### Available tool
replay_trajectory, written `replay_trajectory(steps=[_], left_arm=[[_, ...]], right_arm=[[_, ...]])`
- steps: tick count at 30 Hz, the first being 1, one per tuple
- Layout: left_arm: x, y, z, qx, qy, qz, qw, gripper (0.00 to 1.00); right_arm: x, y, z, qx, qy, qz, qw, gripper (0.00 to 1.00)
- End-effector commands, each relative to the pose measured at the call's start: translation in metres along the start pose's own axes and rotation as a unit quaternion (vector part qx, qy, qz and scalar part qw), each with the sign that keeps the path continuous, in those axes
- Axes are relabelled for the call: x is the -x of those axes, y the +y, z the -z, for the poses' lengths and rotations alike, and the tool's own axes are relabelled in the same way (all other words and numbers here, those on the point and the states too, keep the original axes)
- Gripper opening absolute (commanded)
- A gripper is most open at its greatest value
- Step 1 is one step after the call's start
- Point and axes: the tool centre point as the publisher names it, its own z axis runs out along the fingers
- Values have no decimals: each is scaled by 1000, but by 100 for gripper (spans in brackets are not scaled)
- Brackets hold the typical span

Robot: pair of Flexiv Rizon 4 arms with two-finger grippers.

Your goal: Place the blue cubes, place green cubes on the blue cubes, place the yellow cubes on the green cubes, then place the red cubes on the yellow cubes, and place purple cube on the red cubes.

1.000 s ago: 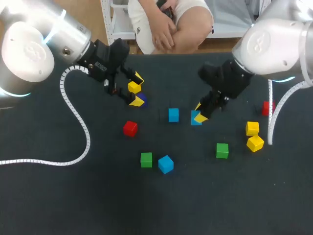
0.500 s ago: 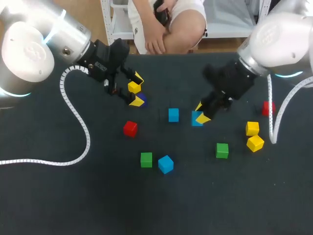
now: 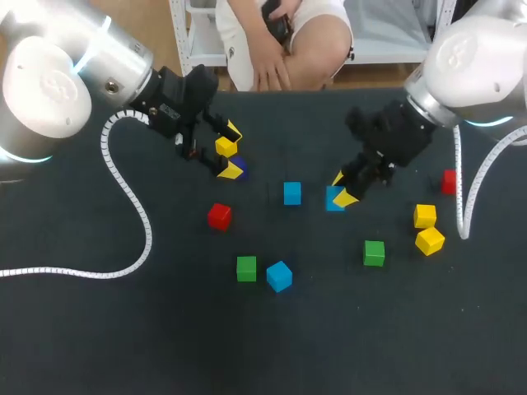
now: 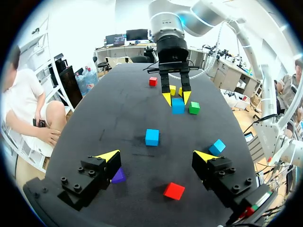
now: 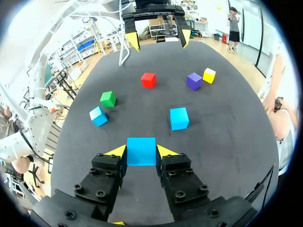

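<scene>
Right beside the loose blue plastic cube (image 3: 291, 193), the right gripper (image 5: 141, 152) is clamped on a second small blue plastic cube (image 5: 141, 146). Looks light and rigid; its flat opposite faces seem the sensible hold.

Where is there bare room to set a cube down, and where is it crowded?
Widest bare patch: the near strip of the table, in front of the left green cube and near blue cube. Crowded: around the two yellow cubes and the right fingers shut on the held blue cube.
</scene>
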Motion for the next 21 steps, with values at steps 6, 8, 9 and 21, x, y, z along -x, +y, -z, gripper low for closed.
replay_trajectory(steps=[6,8,9,21], left_arm=[[0,0,0,0,0,0,1000,100],[0,0,0,0,0,0,1000,100],[0,0,0,0,0,0,1000,100],[0,0,0,0,0,0,1000,100]], right_arm=[[0,0,0,0,-1,0,1000,0],[0,0,0,0,-1,0,1000,0],[0,0,0,0,-1,0,1000,0],[2,-8,-15,15,11,4,1000,0]])
